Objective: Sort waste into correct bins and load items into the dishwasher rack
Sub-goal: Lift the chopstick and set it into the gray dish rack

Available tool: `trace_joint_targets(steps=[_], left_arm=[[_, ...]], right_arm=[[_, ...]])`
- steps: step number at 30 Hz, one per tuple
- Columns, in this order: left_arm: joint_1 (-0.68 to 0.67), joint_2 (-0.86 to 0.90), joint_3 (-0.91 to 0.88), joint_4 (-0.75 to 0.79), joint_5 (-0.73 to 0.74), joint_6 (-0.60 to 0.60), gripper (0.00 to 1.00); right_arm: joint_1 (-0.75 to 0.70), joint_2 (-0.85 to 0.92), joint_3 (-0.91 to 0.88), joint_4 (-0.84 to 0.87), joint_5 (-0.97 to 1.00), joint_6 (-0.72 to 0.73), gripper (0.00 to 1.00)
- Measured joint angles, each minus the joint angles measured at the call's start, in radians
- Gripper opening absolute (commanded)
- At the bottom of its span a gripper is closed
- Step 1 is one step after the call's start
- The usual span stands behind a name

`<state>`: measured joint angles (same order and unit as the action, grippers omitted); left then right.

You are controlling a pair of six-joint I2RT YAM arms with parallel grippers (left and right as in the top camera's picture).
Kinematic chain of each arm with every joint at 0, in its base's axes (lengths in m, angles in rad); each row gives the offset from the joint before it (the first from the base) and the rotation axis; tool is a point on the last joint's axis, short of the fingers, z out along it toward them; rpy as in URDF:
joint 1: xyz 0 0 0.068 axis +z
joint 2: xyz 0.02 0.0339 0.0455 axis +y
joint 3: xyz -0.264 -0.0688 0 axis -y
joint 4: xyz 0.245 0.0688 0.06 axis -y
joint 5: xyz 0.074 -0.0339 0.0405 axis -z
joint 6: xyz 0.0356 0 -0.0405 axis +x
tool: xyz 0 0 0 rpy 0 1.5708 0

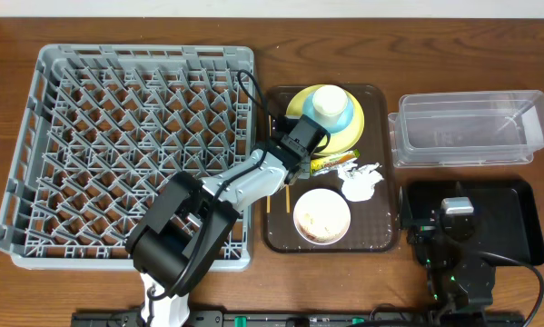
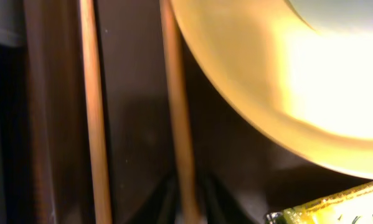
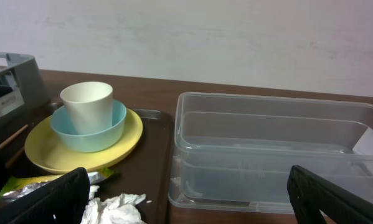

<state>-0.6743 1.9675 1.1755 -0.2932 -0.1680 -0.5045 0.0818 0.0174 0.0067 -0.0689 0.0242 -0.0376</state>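
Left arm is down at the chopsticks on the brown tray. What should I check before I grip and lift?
1. The left gripper straddles one chopstick: ok, the stick runs between the fingers.
2. The second chopstick is outside the grasp: ok, it lies apart to the side.
3. Grip closed on the stick: cannot tell, the fingertips are barely in view.
4. The yellow plate is clear of the fingers: ok, its rim curves away from them.
5. The dishwasher rack has room: ok, nothing is loaded.
6. The right gripper is out of the way: ok, open over the black tray.
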Motion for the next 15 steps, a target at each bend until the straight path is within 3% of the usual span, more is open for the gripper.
trace_joint_targets(steps=[9,15], left_arm=[[-0.001,-0.002,0.000,-0.002,-0.013,0.008,0.06],[0.000,-0.093,-0.009,-0.097,-0.038,0.011,0.06]], right_arm=[[0.000,0.000,0.000,0.000,0.000,0.000,0.99],[0.000,0.000,0.000,0.000,0.000,0.000,0.99]])
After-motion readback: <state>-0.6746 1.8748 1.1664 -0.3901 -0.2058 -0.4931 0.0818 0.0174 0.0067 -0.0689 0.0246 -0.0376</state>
